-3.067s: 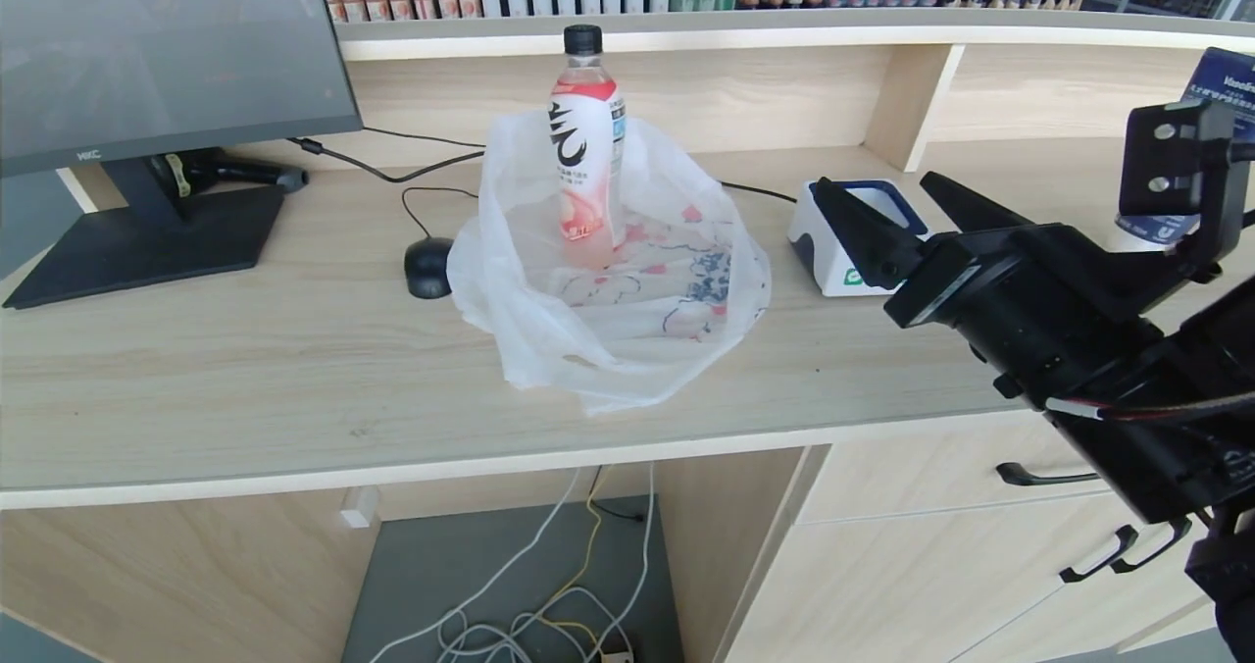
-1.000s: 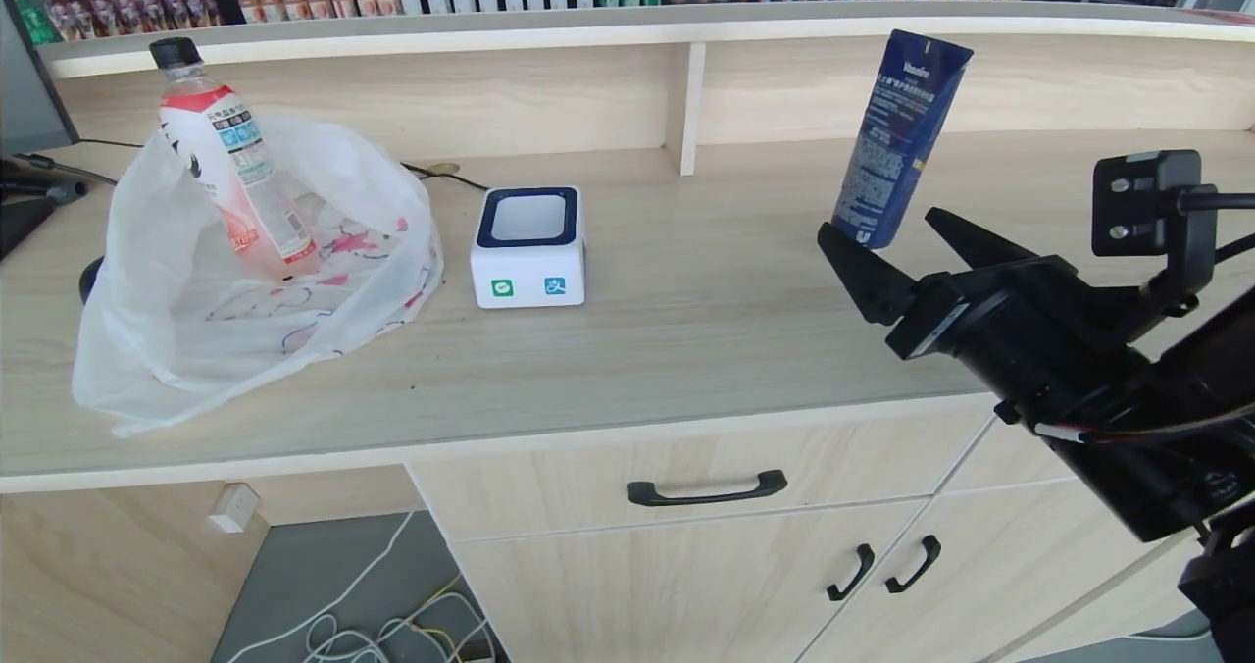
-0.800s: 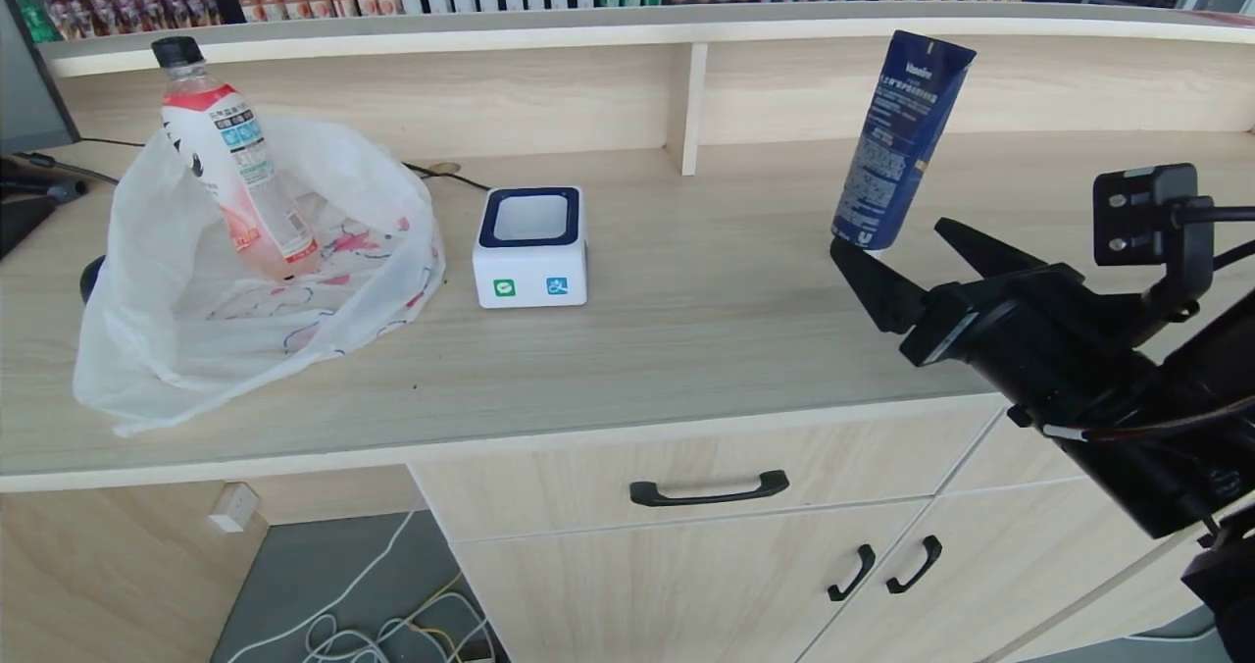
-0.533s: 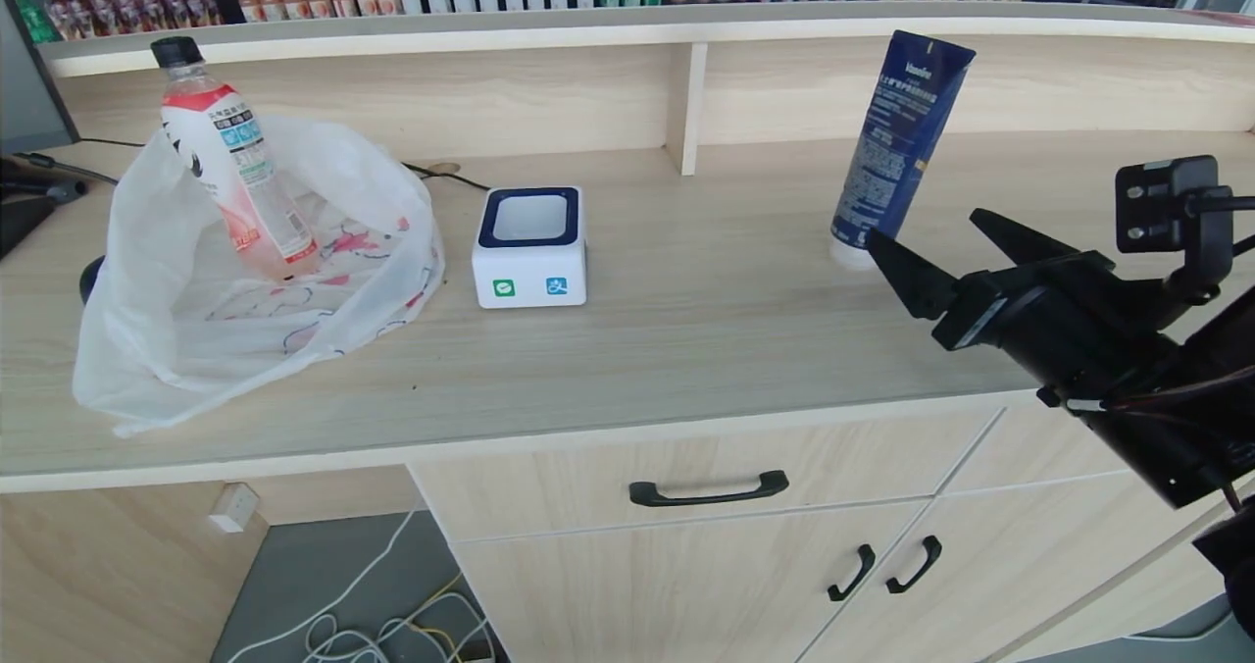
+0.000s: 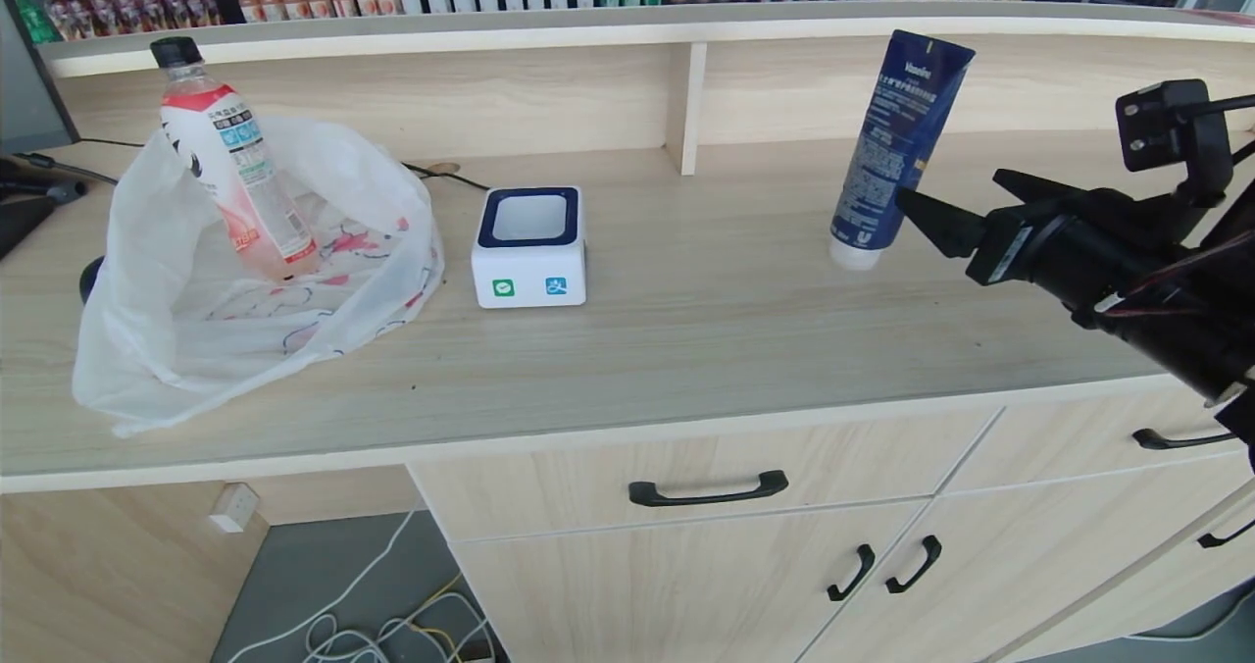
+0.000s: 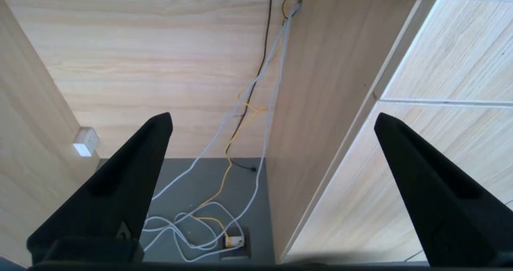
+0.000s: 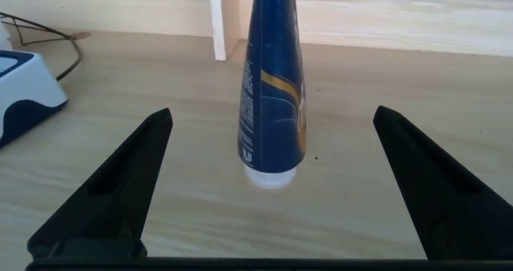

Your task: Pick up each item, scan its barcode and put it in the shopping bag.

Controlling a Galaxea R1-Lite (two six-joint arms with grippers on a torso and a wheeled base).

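Near the white-lettered blue tube (image 5: pixel 897 143), right gripper (image 5: pixel 951 187) hangs spread wide

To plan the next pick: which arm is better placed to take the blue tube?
Right. The right pincer is open, facing the standing blue tube; the left pincer faces cables under the counter.

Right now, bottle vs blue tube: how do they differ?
The bottle stands inside the shopping bag; the blue tube stands on the bare counter. The bottle is clear with a black cap on top; the blue tube is opaque, resting on its white cap. Both stand upright.
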